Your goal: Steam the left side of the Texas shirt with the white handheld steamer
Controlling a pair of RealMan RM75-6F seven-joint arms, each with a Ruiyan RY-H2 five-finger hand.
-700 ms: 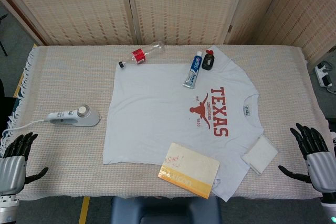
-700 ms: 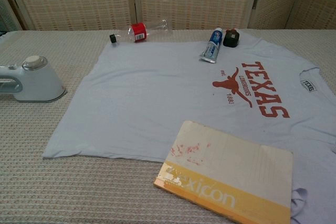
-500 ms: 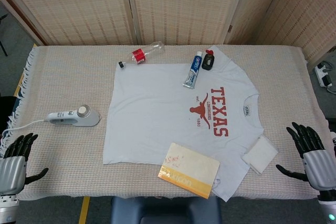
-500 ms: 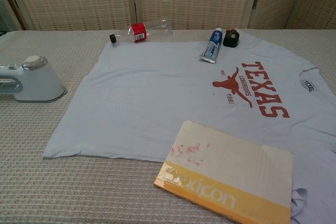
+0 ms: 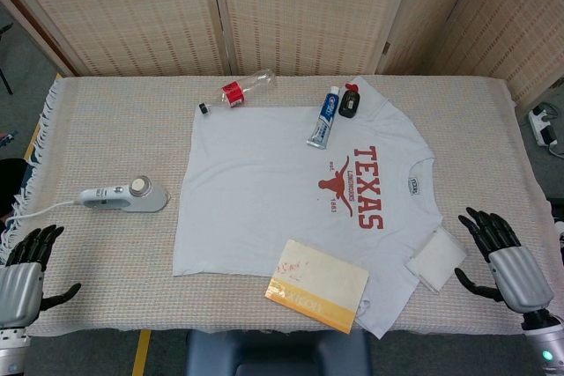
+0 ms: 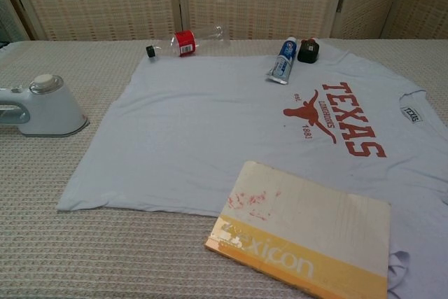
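The pale grey Texas shirt (image 5: pixel 264 191) (image 6: pixel 210 124) lies flat across the table, its red TEXAS print toward the right. The white handheld steamer (image 5: pixel 123 197) (image 6: pixel 43 108) lies on the cloth just left of the shirt, cord trailing left. My left hand (image 5: pixel 22 275) hovers at the front left corner, fingers spread, holding nothing, well short of the steamer. My right hand (image 5: pixel 502 257) is at the front right edge, fingers spread and empty, beside a folded white cloth (image 5: pixel 435 258). Neither hand shows in the chest view.
On the shirt's front hem rests a yellow Lexicon book (image 5: pixel 317 285) (image 6: pixel 304 232). A toothpaste tube (image 5: pixel 322 118) (image 6: pixel 281 61) and a dark small bottle (image 5: pixel 350 100) (image 6: pixel 308 50) lie on its upper edge. A clear bottle with a red label (image 5: pixel 247 87) (image 6: pixel 189 40) and its black cap (image 5: pixel 204 108) lie behind.
My right hand has moved left, in toward the table and the folded white cloth. My left hand and all objects have stayed put.
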